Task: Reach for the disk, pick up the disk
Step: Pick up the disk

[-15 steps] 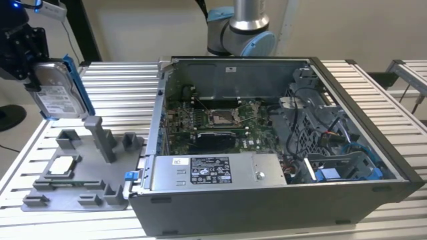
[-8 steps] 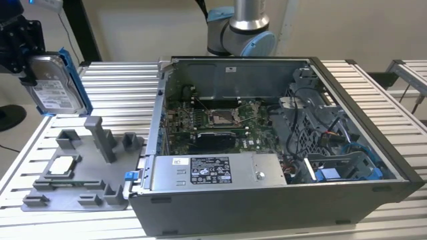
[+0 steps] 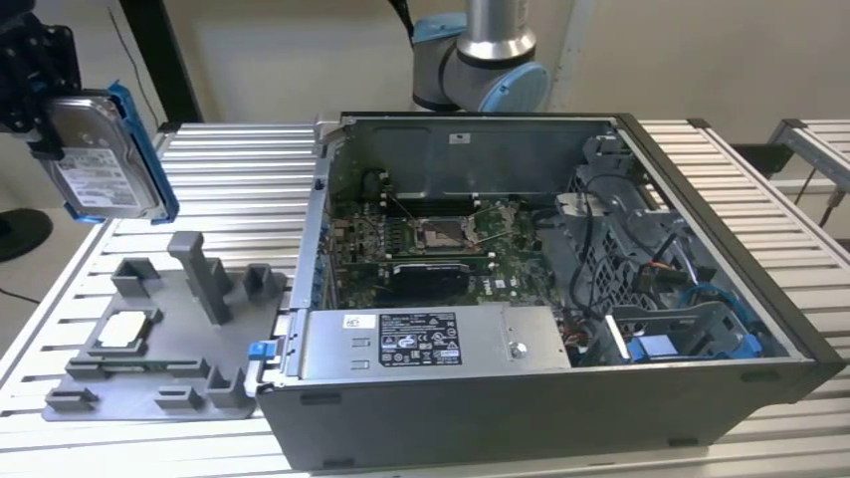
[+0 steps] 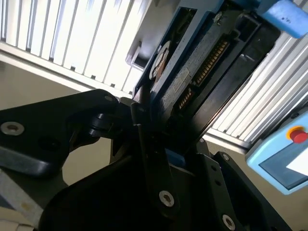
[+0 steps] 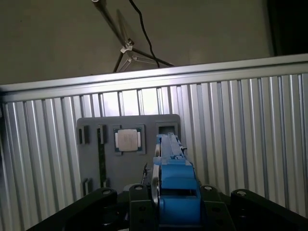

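Observation:
The disk [image 3: 106, 159], a silver-grey drive with a white label in a bright blue carrier, hangs in the air at the exterior view's upper left, high above the slatted table. My black gripper [image 3: 51, 119] is shut on it from the exterior view's left, holding it nearly upright. In the first wrist view the disk [image 5: 174, 185] shows edge-on between the fingers, above the grey fixture. The second wrist view shows the disk's underside and connector edge [image 4: 192, 72] clamped between the jaws.
A grey fixture [image 3: 146, 344] with posts and a small square silver chip [image 3: 126, 327] lies below the disk. An open computer case [image 3: 531, 413] takes up the table's middle, with a long grey labelled box [image 3: 425, 344] inside. The arm's base [image 3: 479, 60] stands behind. A pendant [image 4: 284, 154] lies off the table.

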`<state>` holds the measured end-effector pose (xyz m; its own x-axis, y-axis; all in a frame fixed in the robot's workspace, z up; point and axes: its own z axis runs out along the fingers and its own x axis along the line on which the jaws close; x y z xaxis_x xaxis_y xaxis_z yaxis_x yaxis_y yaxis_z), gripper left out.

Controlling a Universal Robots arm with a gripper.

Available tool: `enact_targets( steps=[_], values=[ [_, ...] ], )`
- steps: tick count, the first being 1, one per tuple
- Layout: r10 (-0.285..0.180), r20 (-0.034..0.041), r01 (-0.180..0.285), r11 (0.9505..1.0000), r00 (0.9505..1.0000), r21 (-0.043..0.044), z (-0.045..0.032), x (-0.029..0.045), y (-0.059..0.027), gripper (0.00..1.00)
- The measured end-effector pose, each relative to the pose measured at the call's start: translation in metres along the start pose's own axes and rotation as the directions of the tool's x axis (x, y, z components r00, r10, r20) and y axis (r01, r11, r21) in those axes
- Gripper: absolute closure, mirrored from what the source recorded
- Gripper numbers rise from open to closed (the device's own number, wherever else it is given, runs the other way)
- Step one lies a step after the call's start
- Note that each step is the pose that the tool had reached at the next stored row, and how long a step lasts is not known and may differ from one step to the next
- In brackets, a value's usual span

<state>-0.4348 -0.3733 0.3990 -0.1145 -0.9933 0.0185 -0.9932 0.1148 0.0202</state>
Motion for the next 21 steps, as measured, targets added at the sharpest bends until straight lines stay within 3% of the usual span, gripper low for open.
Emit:
enact_targets(
  steps=[21],
  values=[
    [0.000,-0.0004,0.000,1.0000,1.0000,0.0004,-0.0337,0.0011,0.0044,1.00]
  ],
)
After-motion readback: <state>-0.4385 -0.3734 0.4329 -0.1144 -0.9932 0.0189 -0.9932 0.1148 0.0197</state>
